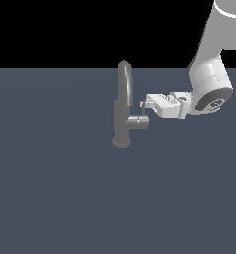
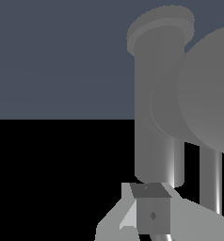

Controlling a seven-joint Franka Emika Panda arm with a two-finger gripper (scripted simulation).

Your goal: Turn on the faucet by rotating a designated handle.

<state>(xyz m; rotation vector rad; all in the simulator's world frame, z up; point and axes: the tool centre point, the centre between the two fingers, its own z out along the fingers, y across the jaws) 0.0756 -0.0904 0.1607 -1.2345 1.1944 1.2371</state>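
The grey faucet (image 1: 122, 106) stands upright on a round base, with a tall arched spout. A short stub (image 1: 138, 122) sticks out of its body toward the exterior view's right. The handle (image 1: 142, 112), a thin rod, rises from the stub's end. My gripper (image 1: 143, 104) reaches in from the right at the top of the rod, touching or almost touching it. Its fingers look shut, with nothing between them. In the wrist view the faucet body (image 2: 158, 103), the stub's round end (image 2: 205, 94) and the rod (image 2: 211, 179) fill the frame beyond my fingertips (image 2: 151, 214).
The faucet stands on a flat dark blue-grey floor (image 1: 55, 188). My white arm (image 1: 209, 84) comes down from the exterior view's upper right. Nothing else shows.
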